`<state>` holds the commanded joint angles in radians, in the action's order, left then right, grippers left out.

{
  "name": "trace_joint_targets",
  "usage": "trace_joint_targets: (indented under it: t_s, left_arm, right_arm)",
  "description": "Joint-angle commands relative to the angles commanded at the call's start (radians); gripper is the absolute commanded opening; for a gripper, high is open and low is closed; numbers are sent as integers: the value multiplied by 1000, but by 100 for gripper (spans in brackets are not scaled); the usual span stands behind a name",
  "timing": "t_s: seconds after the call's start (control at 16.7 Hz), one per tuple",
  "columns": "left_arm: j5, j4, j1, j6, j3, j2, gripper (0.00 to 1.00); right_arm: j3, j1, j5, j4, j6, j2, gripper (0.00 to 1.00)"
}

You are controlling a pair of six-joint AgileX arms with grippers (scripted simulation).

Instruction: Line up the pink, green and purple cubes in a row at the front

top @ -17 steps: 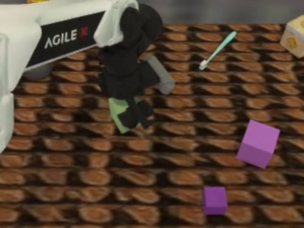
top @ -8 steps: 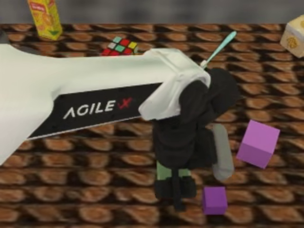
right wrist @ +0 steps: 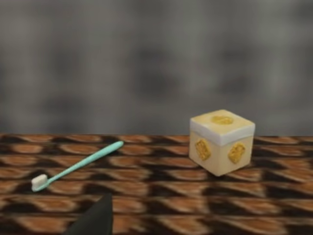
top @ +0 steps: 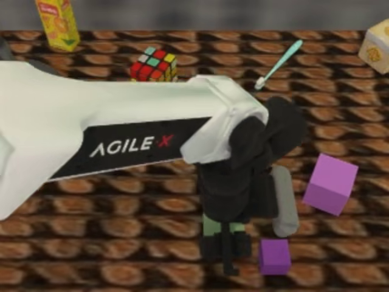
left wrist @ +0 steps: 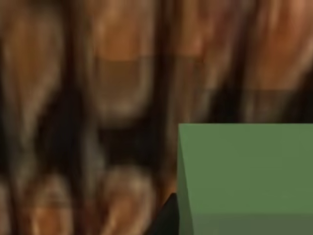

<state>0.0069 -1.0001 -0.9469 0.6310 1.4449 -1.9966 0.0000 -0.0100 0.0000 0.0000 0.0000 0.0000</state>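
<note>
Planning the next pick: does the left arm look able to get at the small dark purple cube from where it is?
Probably yes. The left gripper holds the green cube right beside the dark purple cube, whose top shows uncovered. It would first have to set the green cube down.

Three plain cubes show in the top view: one pink cube [top: 330, 183] at right, one green cube [top: 216, 226] lower centre, one purple cube [top: 274, 256] at the lower edge. One multicoloured puzzle cube [top: 154, 64], one yellow carton [top: 58, 23] upper left, one teal toothbrush [top: 279, 64], one cream box [top: 375, 47] upper right.
</note>
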Motion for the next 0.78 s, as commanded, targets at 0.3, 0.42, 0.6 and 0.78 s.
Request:
trace_joint_targets:
  t_s: [0.3,0.42,0.6,0.78]
  left_arm:
    - [1,160,0,-1,-94,-66,0]
    - [1,179,-1,-1,-106,-75,0]
    - [1,179,-1,-1,-106,-75,0]
    - [1,179,-1,-1,-106,-75,23]
  right_arm:
    - [0,0,0,0,0,0,100]
    - [0,0,0,0,0,0,100]
    - [0,0,0,0,0,0,100]
    - [0,0,0,0,0,0,100]
